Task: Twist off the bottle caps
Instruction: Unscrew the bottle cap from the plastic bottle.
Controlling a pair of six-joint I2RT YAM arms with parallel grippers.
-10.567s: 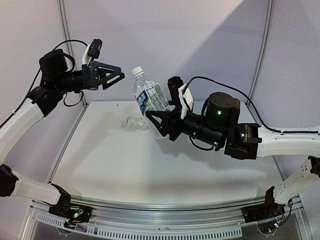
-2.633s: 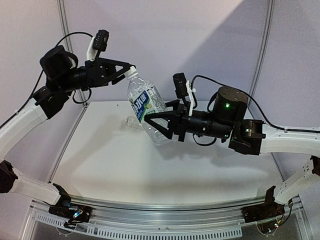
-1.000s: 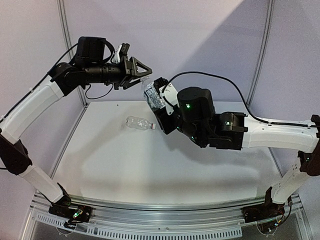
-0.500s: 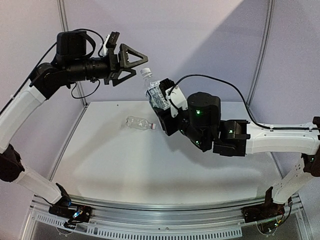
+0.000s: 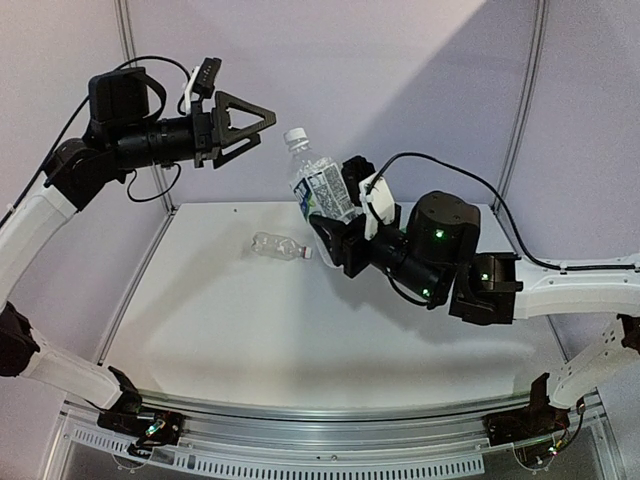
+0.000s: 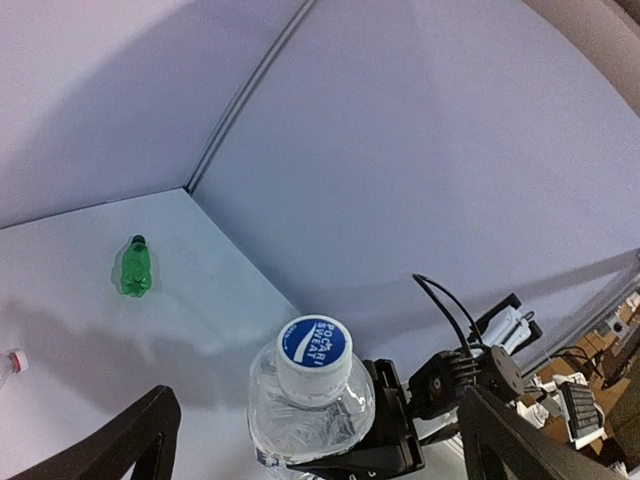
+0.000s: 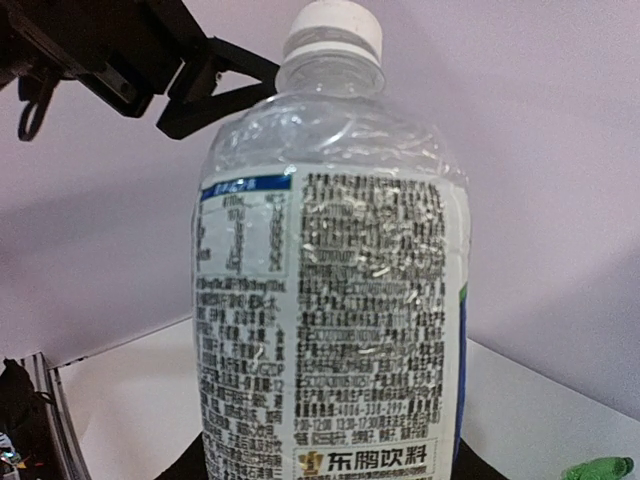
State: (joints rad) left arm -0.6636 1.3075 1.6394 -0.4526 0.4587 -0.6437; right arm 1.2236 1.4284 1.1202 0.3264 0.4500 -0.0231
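Observation:
My right gripper (image 5: 335,238) is shut on the lower body of the clear bottle with the blue-white label (image 5: 322,188), holding it tilted above the table. Its white bottle cap (image 5: 296,136), blue-printed on top (image 6: 312,345), sits on the neck. My left gripper (image 5: 262,130) hangs open to the left of the cap, apart from it, with its fingers (image 6: 130,440) spread wide on both sides. The label fills the right wrist view (image 7: 330,300). The shorter unlabelled bottle (image 5: 278,246) lies on the table with its white cap (image 5: 308,253) on. The green bottle (image 6: 135,268) lies farther off, capped.
The white table (image 5: 230,330) has grey walls behind and a metal post (image 5: 135,70) at the back left. The green bottle (image 7: 600,468) shows at the lower right of the right wrist view. The left gripper (image 7: 190,85) appears at the upper left there.
My left gripper has opened and drawn back to the left, off the cap. The right arm has swung the labelled bottle slightly right. The cap stays on the neck.

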